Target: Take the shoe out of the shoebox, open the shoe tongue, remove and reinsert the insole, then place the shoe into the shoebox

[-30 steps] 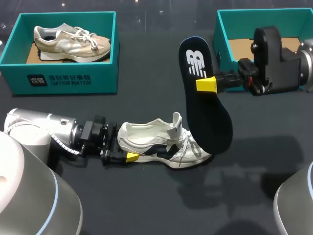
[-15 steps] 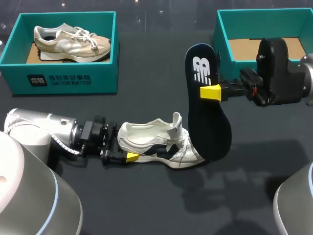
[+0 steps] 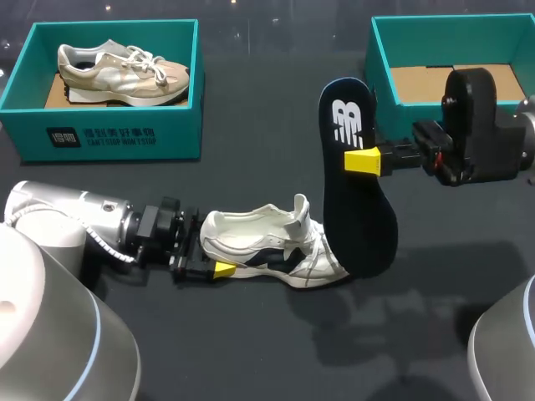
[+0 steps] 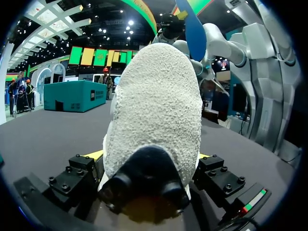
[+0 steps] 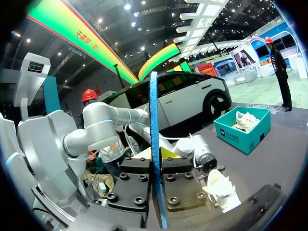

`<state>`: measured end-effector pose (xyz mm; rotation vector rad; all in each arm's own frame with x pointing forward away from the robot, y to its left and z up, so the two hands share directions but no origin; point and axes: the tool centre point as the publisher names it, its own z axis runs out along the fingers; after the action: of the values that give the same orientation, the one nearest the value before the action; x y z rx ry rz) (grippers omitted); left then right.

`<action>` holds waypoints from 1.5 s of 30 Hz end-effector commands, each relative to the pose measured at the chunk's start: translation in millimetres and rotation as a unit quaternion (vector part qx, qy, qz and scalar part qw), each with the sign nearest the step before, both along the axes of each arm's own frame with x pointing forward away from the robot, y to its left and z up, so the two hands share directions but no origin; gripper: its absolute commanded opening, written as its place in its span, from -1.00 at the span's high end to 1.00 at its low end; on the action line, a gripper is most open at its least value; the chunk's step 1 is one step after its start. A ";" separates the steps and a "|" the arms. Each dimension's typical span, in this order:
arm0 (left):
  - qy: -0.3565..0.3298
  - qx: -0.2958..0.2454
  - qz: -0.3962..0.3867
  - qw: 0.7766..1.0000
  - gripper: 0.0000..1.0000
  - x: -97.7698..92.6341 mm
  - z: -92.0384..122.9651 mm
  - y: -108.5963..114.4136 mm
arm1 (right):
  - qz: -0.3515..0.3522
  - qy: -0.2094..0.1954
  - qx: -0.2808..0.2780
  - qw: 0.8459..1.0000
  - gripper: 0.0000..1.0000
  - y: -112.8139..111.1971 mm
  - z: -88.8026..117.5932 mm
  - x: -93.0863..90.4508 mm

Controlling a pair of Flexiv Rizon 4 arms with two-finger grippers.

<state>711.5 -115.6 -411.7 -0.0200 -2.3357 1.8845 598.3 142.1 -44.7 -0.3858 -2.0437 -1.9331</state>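
The white shoe with dark trim (image 3: pixel 267 251) stands upright on the black table, tongue pulled up. My left gripper (image 3: pixel 209 266) is at its heel. From the left wrist, the heel (image 4: pixel 154 125) fills the gap between the wide-open fingers. My right gripper (image 3: pixel 364 160) is shut on the dark blue insole (image 3: pixel 355 192), which stands on edge above the shoe's toe, its lower end close to the laces. Seen from the right wrist, the insole (image 5: pixel 154 120) runs as a thin blue edge between the fingers, with the shoe (image 5: pixel 221 187) beyond.
A teal shoebox (image 3: pixel 380 50) with a cardboard floor sits at the back right, behind my right arm. A second teal box (image 3: pixel 109 138) at the back left holds a beige shoe (image 3: pixel 121 67); it also appears as the teal box (image 5: pixel 243 130) in the right wrist view.
My right gripper carried the insole to the right and a little lower. The left gripper and the shoe's heel slid slightly left, and the left fingers spread a touch wider.
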 end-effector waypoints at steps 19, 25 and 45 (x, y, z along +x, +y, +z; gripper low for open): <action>-0.008 0.140 0.010 0.990 -1.00 -3.9 6.4 49.7 | -0.001 0.000 0.000 1.000 1.00 1.5 -1.1 -0.2; -0.073 0.239 -0.011 0.968 -1.00 -11.0 18.4 63.2 | -0.001 0.000 0.000 1.000 1.00 1.5 -1.1 -0.2; -0.076 0.300 -0.011 0.951 -1.00 -11.5 24.8 72.5 | -0.001 0.000 0.000 1.000 1.00 1.5 -1.1 -0.2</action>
<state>701.3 -43.7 -397.3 -0.1348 -2.8677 1.2212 597.8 141.5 -44.9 -0.3864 -2.0441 -1.9328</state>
